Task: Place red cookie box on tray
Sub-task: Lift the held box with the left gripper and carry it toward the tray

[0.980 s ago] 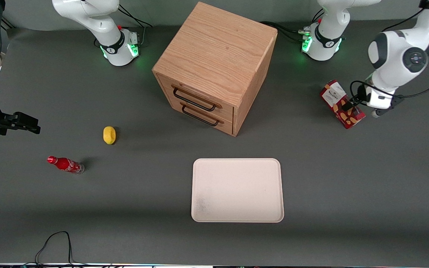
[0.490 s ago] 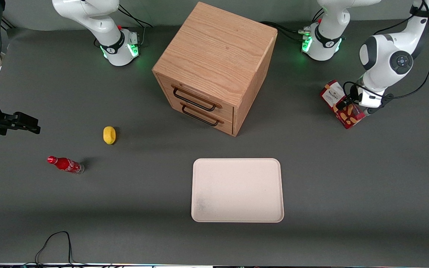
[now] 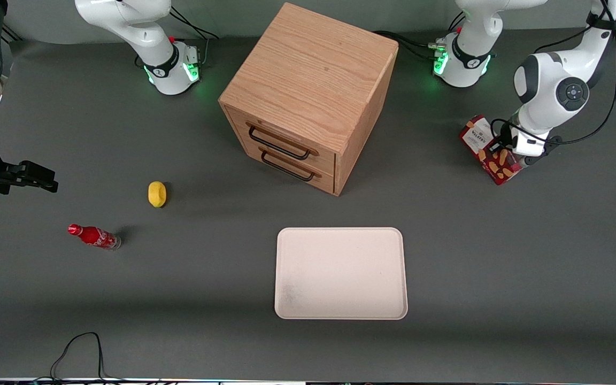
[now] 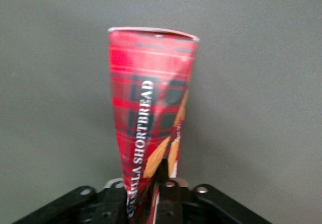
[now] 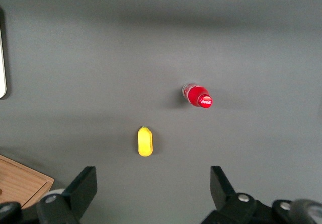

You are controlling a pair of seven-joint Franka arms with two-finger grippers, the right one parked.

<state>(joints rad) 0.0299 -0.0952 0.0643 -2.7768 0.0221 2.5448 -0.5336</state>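
You've got the gripper (image 3: 502, 156) down at the red cookie box (image 3: 487, 147), out toward the working arm's end of the table, roughly two o'clock from the tray (image 3: 341, 273) in the front view. From the wrist camera the box (image 4: 149, 113) sits right between the fingers (image 4: 168, 191), and they look closed onto its narrow sides, so I'd call that a grip made or just about made. Whether the box is off the table yet, I can't tell; it looks tilted in the front view. So the reach is done and the grasp looks done. The lift, the carry and the set-down are all ahead of you. The tray lies bare, well apart from the box, in front of the wooden drawer cabinet (image 3: 310, 91), with nothing on the path toward eight o'clock.
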